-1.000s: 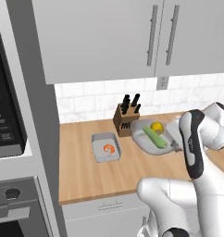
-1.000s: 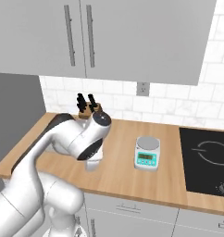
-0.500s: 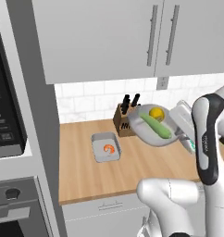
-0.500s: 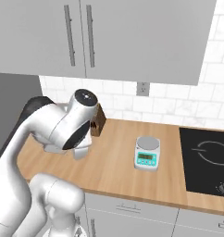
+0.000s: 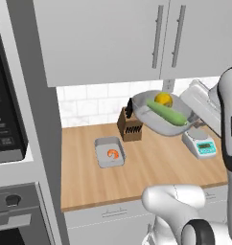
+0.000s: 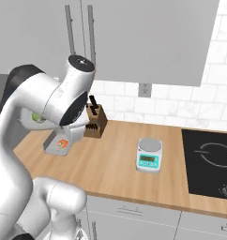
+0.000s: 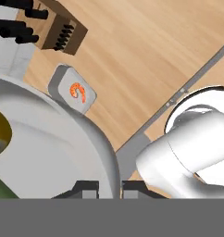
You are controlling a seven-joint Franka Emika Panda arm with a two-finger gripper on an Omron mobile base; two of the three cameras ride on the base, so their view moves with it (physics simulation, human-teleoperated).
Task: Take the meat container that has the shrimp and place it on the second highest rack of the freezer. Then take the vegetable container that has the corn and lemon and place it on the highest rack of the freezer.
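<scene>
Pincer clamped tight on the rim of the bowl, the two dark tips pinching the grey wall from either side in the hand view; the bowl is up in the air, above the knife block and tilted, with the corn lying along it and the lemon at its upper edge, just under the wall cabinets.

By my read that bowl is stiff and light, but an edge pinch on a tilted dish is a nervous hold; the lemon is round and free to roll, the corn could slide downhill, so keeping it level looks like the thing to mind; a hold near the middle of the rim, not at one end as here, seems right.

Down on the counter, left of the knife block, sits the tray with the shrimp, untouched; the scale stands well to the block's right.

Hard to make out: the freezer's racks and door can't be read here, so the target shelf is a guess; in the right base view the arm covers much of the bowl; the corn and lemon are cut to slivers at the hand view's edge.
</scene>
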